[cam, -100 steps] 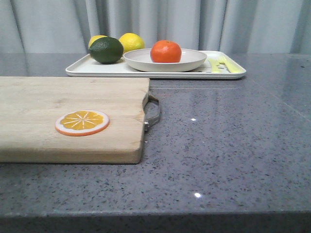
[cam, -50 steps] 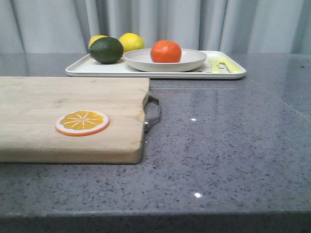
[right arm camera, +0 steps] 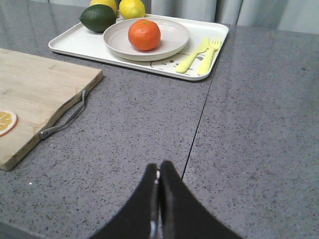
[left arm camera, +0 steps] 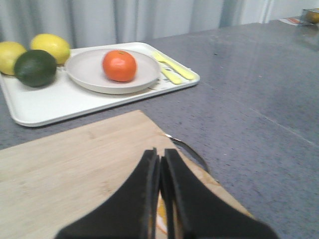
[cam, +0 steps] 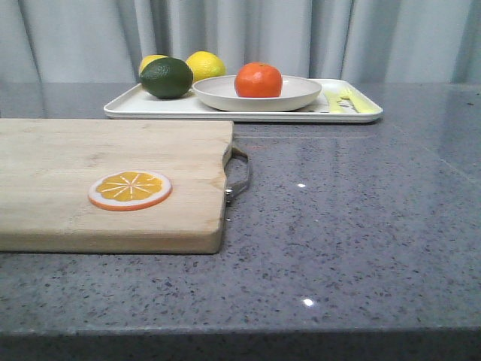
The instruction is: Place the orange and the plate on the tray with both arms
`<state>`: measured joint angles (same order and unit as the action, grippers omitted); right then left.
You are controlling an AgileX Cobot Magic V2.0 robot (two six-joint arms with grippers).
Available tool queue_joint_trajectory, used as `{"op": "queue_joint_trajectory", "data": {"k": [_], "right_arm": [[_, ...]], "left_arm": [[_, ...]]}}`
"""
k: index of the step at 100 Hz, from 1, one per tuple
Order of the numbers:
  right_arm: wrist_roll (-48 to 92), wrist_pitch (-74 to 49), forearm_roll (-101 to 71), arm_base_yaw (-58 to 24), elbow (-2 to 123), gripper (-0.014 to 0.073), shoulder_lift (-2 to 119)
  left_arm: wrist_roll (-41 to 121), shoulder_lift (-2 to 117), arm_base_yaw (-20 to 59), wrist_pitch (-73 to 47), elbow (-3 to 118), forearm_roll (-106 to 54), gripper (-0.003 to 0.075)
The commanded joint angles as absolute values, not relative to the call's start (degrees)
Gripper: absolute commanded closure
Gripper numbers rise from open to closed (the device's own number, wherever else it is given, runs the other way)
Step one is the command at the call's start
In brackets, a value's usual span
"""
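The orange [cam: 258, 80] sits in the off-white plate [cam: 301, 94], and the plate rests on the white tray [cam: 128, 107] at the back of the table. All three also show in the left wrist view: orange [left arm camera: 119, 65], plate [left arm camera: 84, 74], tray [left arm camera: 45, 107]. They show in the right wrist view too: orange [right arm camera: 144, 34], plate [right arm camera: 174, 37], tray [right arm camera: 75, 44]. My left gripper [left arm camera: 160, 155] is shut and empty above the wooden board. My right gripper [right arm camera: 159, 168] is shut and empty above the bare grey table, well short of the tray. Neither gripper shows in the front view.
A dark green lime [cam: 166, 77] and two yellow lemons [cam: 205, 65] lie on the tray's left end; a yellow-green fork and knife are on its right end. A wooden cutting board [cam: 75, 162] with a metal handle [cam: 239, 177] holds an orange slice [cam: 129, 189].
The whole front view has shifted a few pixels to the right and down. Nothing on the table has moved relative to anything else.
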<state>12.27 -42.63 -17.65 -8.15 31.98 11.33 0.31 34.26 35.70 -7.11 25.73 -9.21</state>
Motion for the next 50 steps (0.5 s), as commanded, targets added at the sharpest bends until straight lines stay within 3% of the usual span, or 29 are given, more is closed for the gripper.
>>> {"op": "queue_joint_trajectory", "data": {"k": [1,50], "right_arm": [[12.6,-38.7,-18.4,-8.1,33.3,0.0661,12.1],[12.6,-38.7,-18.4,-8.1,33.3,0.0661,12.1]], "left_arm": [[0.0,32.2,31.8,-1.6,25.9,-8.5,0.0741],[0.0,14.3,8.1,-1.1,13.7,-6.8,0.0741]]}}
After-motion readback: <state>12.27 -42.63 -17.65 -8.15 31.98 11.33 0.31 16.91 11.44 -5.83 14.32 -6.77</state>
